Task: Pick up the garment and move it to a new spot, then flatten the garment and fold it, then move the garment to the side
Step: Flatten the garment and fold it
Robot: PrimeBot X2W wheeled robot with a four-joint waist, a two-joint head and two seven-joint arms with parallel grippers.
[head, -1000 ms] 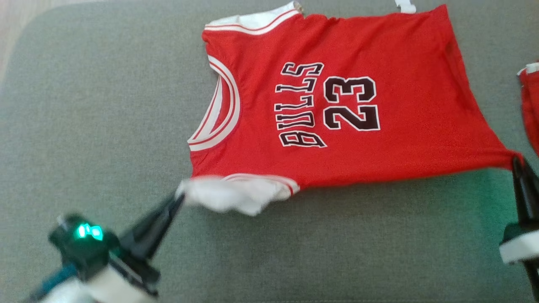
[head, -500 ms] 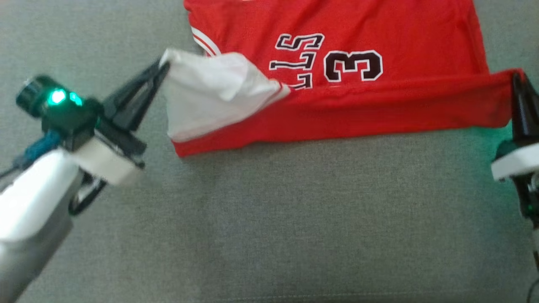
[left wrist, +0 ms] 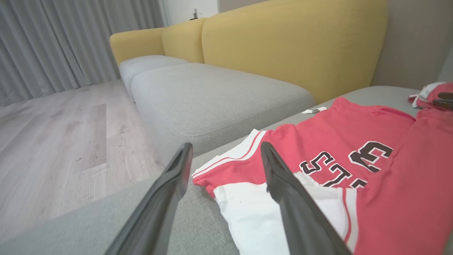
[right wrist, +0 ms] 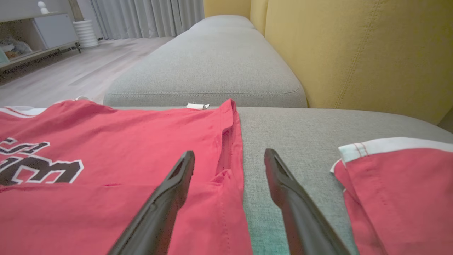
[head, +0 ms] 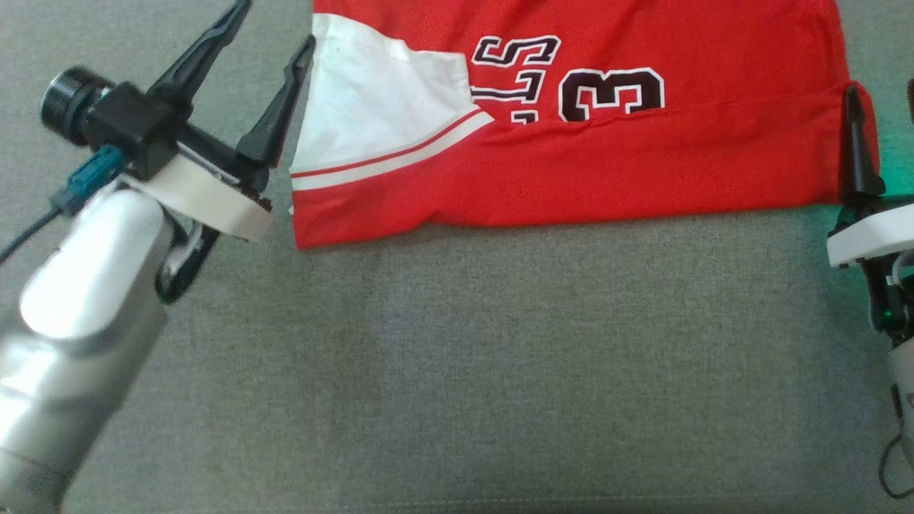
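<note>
Because the jersey (head: pixel 607 164) looks light, limp and slippery, the left gripper (head: pixel 277 21) and right gripper (right wrist: pixel 229 153), fingers spread and empty, should pinch both layers at its near corners.

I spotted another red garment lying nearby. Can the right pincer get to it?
Probably yes. The right pincer is open and holds nothing, and just bare grey cushion lies between it and the second red garment.

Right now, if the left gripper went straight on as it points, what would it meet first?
Probably the jersey's striped shoulder edge, just ahead between the open left gripper's fingers; passing above it, the grey seat cushion beyond.
</note>
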